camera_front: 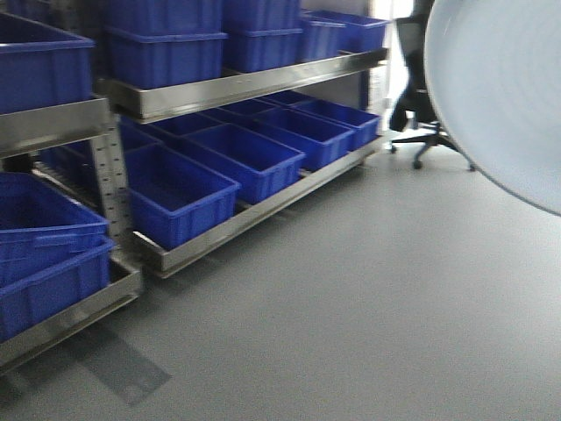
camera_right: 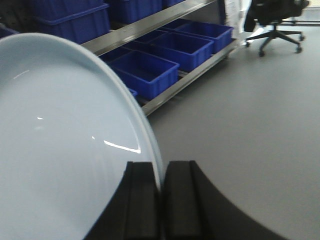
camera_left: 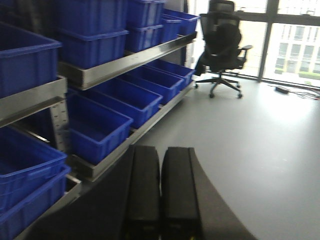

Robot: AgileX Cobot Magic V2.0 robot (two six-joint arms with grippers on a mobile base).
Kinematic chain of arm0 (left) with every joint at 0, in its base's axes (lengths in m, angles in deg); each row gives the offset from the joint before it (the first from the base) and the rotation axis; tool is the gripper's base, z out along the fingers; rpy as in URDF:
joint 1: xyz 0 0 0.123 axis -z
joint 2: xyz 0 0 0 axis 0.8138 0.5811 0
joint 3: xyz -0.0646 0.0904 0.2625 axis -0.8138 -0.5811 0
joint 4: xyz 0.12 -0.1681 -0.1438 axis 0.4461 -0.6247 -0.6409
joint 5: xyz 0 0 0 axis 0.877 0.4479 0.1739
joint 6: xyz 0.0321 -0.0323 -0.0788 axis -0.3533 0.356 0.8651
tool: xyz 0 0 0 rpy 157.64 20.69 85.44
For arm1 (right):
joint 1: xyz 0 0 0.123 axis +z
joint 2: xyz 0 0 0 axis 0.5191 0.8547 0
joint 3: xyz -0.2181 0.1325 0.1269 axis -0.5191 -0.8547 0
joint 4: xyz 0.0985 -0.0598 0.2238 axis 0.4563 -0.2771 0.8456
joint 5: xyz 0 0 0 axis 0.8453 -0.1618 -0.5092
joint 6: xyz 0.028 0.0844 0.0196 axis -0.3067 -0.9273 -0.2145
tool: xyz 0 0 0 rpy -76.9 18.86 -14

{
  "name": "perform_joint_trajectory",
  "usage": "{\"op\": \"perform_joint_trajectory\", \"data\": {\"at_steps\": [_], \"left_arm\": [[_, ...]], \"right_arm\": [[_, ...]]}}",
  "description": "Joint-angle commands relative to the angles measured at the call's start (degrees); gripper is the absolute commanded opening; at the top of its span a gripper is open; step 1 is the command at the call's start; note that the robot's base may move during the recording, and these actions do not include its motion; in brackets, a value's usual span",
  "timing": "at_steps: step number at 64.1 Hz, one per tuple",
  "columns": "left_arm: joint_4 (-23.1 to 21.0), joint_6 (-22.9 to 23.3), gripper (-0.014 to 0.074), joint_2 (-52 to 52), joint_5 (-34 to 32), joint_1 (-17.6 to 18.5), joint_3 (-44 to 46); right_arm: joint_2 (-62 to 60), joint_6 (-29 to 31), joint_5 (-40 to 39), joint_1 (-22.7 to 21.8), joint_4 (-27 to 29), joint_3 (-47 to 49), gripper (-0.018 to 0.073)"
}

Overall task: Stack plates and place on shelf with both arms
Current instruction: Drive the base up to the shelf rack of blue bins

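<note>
Biggest item: long stainless-steel two-tier shelf rack (camera_front: 237, 88), running from 9 to 1 o'clock in front view; loaded with open-top rectangular blue plastic bins (camera_front: 250, 153); lower-tier bins bare inside, nothing visible in them; upper-tier interiors hidden, contents impossible to tell.

Next: round shallow pale bluish-white glazed plate (camera_right: 60, 140), airborne and steeply tilted; at 2 o'clock in front view, filling the 9 o'clock side of right wrist view; well apart from the rack; only one seen. Probably stiff, moderately heavy, glossy so slippery, chip-prone at the edge; best taken by the low raised rim, pads across the lip, opposite edge backed by the other arm.

Right black two-finger gripper (camera_right: 161, 172) clamped on the plate rim at 6 o'clock of its own view, thin edge pinched between pads; single-point hold, so risk of pivoting.

Left black two-finger gripper (camera_left: 160, 155) closed on nothing, fingers pressed together, pointing toward the rack.
</note>
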Motion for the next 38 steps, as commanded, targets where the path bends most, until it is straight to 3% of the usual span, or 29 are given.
{"op": "perform_joint_trajectory", "data": {"at_steps": [1, 38], "left_arm": [[-0.5, 0.6, 0.0083, 0.3, -5.0, 0.4, 2.0], [-0.5, 0.6, 0.0083, 0.3, -5.0, 0.4, 2.0]], "right_arm": [[0.2, 0.0, -5.8, -0.2, -0.1, 1.8, 0.0048], [0.2, 0.0, -5.8, -0.2, -0.1, 1.8, 0.0048]]}}
